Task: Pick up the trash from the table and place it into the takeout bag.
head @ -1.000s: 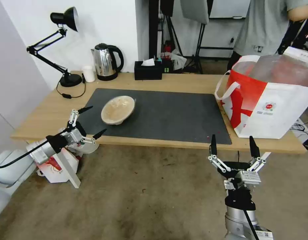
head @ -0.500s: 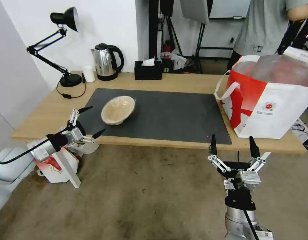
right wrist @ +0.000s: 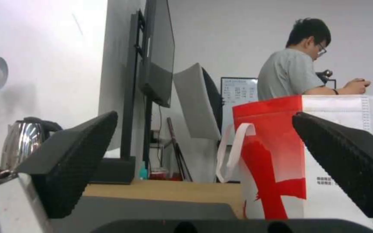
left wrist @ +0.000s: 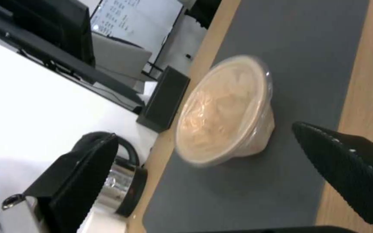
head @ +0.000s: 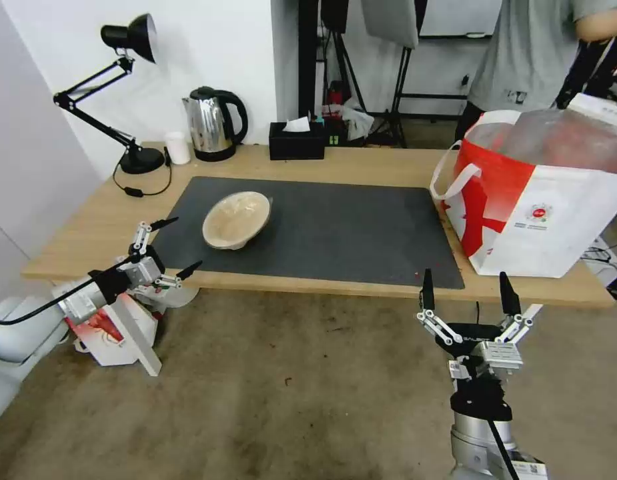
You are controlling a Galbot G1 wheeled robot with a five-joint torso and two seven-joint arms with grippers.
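Observation:
A shallow beige bowl (head: 236, 219) of trash sits tilted on the left part of the dark grey mat (head: 335, 230) on the table (head: 88, 230); it also shows in the left wrist view (left wrist: 225, 110). My left gripper (head: 173, 245) stands open at the table's front left edge, a short way left of the bowl and apart from it, with nothing between its fingers (left wrist: 87, 174). The red-and-white takeout bag (head: 535, 200) stands open at the table's right end, also seen as the bag (right wrist: 281, 155) in the right wrist view. My right gripper (head: 467, 292) is held open in front of the front edge, above table height.
A steel kettle (head: 213, 123), a small white cup (head: 178, 147), a black desk lamp (head: 115, 87) and a black tissue box (head: 296, 140) line the back of the table. A smaller red-and-white bag (head: 115, 330) lies on the floor at the left. A person stands behind the takeout bag.
My left gripper has drawn back a little to the left and down, away from the bowl. The bowl, the bag and the right arm have not moved.

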